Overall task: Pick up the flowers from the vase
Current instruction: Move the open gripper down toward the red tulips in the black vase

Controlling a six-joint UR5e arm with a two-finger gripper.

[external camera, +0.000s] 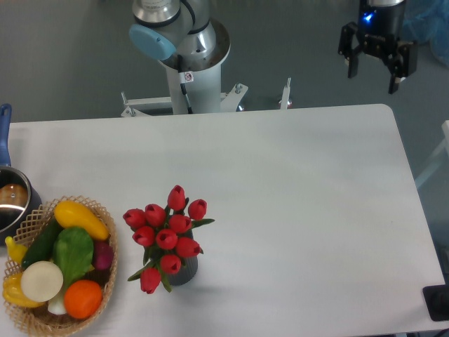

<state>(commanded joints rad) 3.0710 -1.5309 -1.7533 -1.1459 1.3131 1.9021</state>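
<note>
Flowers (168, 237) stand in the vase (184, 271) near the front edge of the table (302, 210), left of its middle. They are a tight bunch of red buds, with a few green leaves poking out at the sides. The buds lean toward the back-left and cover most of the vase, so only a dark sliver of it shows below them, and the stems are hidden from this view.

The bunch looks light, and soft enough to crush. The buds would likely bruise or slip under a hard squeeze, so the better hold is probably low, around the gathered stems just above the mouth of the vase, if the fingers can reach them past the heads. A straight lift should free them; the vase seems small and may tip or ride up with the stems.

Just left of the flowers, at the front-left corner, sits a wicker basket (105, 295) of toy vegetables and fruit. A metal pot (12, 203) with a blue handle lies at the left edge behind it.

The gripper (375, 74) hangs well apart from all this, beyond the back-right corner, its fingers spread and holding nothing. The pick has not begun.
</note>
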